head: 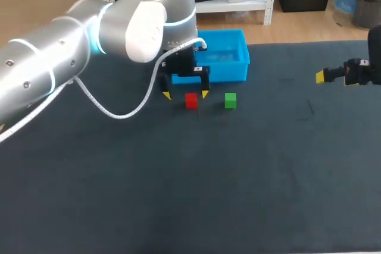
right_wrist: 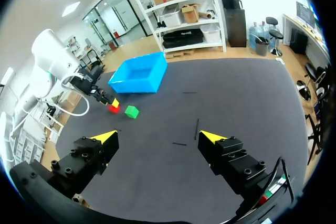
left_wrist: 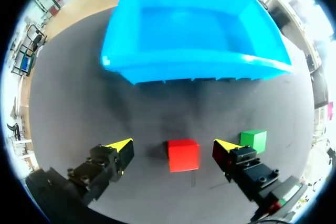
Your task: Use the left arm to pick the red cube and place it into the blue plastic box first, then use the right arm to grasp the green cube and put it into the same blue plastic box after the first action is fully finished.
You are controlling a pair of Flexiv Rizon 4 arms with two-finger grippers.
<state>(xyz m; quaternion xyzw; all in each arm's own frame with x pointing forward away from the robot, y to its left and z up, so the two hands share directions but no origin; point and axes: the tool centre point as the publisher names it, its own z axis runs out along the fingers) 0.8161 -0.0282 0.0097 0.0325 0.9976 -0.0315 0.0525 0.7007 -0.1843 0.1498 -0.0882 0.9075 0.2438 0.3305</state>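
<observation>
Near the far edge of the surface [head: 238,176], about midway along it, sits the blue plastic box [head: 229,71]. The red cube [head: 191,100] and the green cube [head: 230,100] are both on the surface just in front of it, side by side but not touching.

So progress-wise, nothing's banked yet, since neither cube is in the box. My read is we're at the very first step, the grab on red. The left arm [head: 59,63] has its jaws spread wide with the red cube sitting between the yellow tips, a gap on each side, so they aren't gripping anything. What's left is basically everything: close on red, lift, drop it in the box, back off, and only then does green get its turn.

The right arm [head: 357,74] hangs over by the right edge, well away from the cubes, with its jaws apart and nothing in them.

On the views: from the head view the left tips look a bit behind the red cube, toward the box, and the arm hides part of the box. The left wrist view sorts that out. Red is between the tips but nearer the right-hand one, green sits just outside one finger, and you can see right into the box. The right wrist view shows the whole scene from the side, but it's too small to judge whether the left jaws are down at cube height.
</observation>
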